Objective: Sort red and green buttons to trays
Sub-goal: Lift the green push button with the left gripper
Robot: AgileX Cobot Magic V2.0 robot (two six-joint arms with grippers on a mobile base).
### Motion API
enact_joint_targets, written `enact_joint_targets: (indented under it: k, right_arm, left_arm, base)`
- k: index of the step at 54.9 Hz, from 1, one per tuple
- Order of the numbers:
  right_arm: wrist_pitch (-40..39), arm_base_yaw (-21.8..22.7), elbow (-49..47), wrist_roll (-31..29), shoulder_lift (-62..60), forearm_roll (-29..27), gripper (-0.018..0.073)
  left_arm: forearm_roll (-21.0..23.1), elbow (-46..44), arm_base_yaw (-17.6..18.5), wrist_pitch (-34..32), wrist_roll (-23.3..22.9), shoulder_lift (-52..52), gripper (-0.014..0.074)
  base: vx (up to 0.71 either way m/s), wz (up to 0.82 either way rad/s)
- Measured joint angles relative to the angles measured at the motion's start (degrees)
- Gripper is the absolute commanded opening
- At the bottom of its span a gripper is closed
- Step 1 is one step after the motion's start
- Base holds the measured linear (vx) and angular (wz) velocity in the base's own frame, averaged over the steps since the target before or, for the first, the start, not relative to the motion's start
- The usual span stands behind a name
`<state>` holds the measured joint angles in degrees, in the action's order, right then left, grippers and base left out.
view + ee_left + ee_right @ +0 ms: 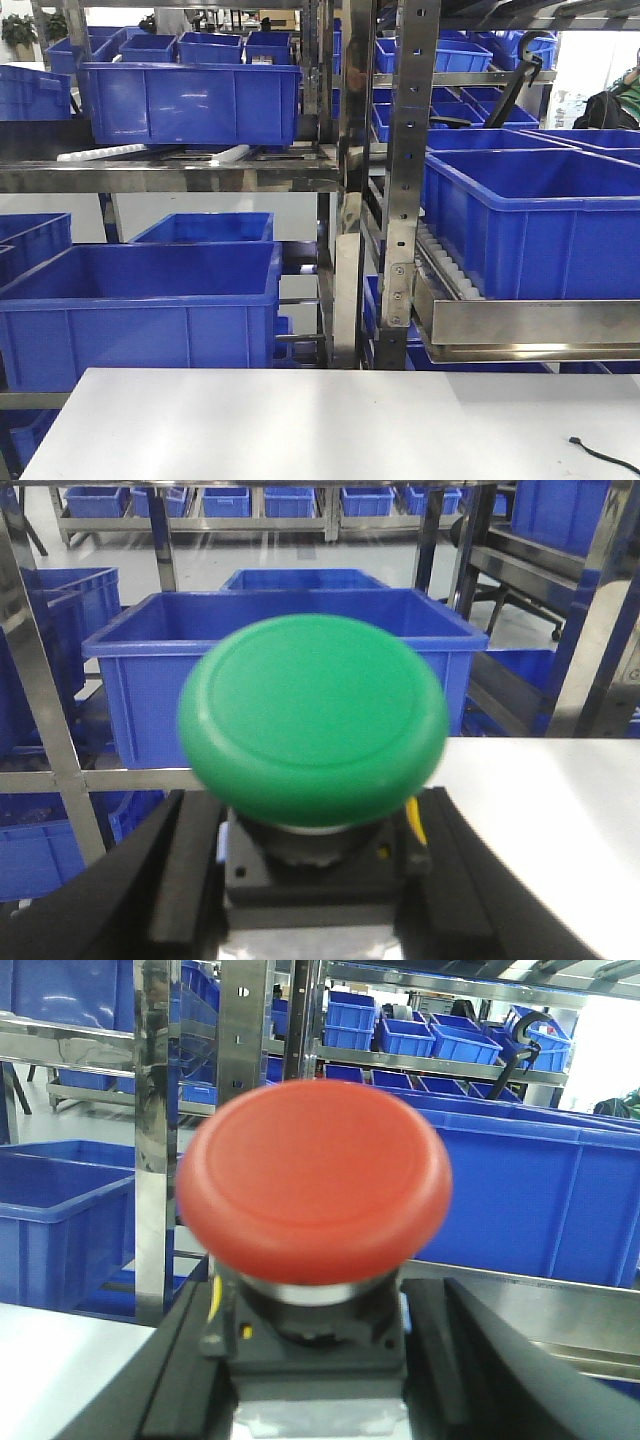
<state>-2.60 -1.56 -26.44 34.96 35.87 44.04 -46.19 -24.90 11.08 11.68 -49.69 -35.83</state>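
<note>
I count two buttons, one to each of my pincers. My left pincer (315, 910) is clenched on the green button (312, 715). Its two black fingers (185, 880) press the black base (310, 875) from left and right. My right pincer (318, 1390) grasps the red button (312, 1180) in the same way, one finger on either side of its base (300, 1345).

Each button stands with its base low between my fingers and its cap above. The axis from base to cap runs upward and leans back toward my wrist camera, so I see the domed top face as a wide oval.

Each cap is a broad, smooth mushroom head, much wider than the base beneath it, with a faint ring pressed in near its rim. Under each cap a pale collar shows above the square black block. A yellow marking (415, 820) shows at the right of the green button's base, and yellow spots (215, 1305) show at the left of the red one's base.

The green button is held clear of the white table (560, 830), whose top lies behind it to the right. One deep blue bin (150, 690) sits straight beyond it. The red button hangs before a steel post (155, 1160) on the left and a large blue bin (520, 1200) on the right.

In the front view, steel shelves (400, 150) carry blue bins too overlapped to count surely. One black cable (605, 455) lies at the table's near right corner.
</note>
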Motion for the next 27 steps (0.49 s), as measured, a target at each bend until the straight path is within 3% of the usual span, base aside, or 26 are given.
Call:
enact_joint_targets:
  k: [27]
  right_arm:
    - [0.0, 0.0, 0.0, 0.0, 0.0, 0.0, -0.0009]
  left_arm:
    - [0.1, 0.0, 0.0, 0.1, 0.1, 0.1, 0.0001]
  base:
    - [0.0, 0.0]
